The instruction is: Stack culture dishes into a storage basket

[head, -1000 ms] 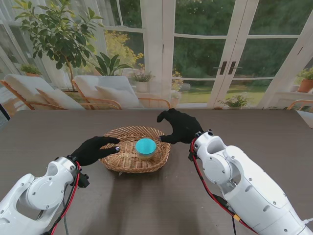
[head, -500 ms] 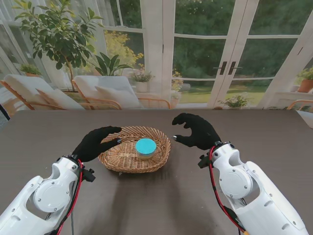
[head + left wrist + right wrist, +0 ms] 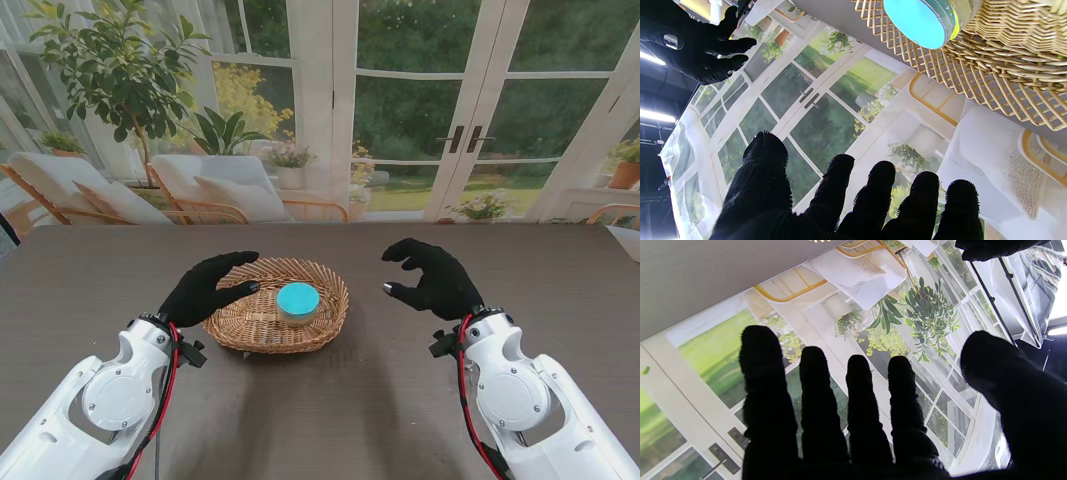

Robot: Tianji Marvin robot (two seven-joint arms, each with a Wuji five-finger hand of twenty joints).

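A round wicker basket (image 3: 243, 322) sits mid-table, and a small stack of culture dishes (image 3: 298, 302) with a turquoise top stands inside it. The left wrist view shows the same dishes (image 3: 918, 20) against the woven basket wall (image 3: 1007, 76). My left hand (image 3: 203, 288) hovers at the basket's left rim, fingers spread, holding nothing. My right hand (image 3: 432, 279) is off to the right of the basket, well apart from it, fingers curled apart and empty. In both wrist views the black-gloved fingers (image 3: 880, 196) (image 3: 813, 400) stand apart with nothing between them.
The dark table (image 3: 90, 280) stretches to both sides. Beyond its far edge are glass doors (image 3: 470, 110), a potted plant (image 3: 120, 70) and cushioned chairs (image 3: 215, 185).
My right hand has drawn back from the basket's far right rim toward the right and nearer to me. The left hand shifted slightly forward along the left rim. The dishes stayed put.
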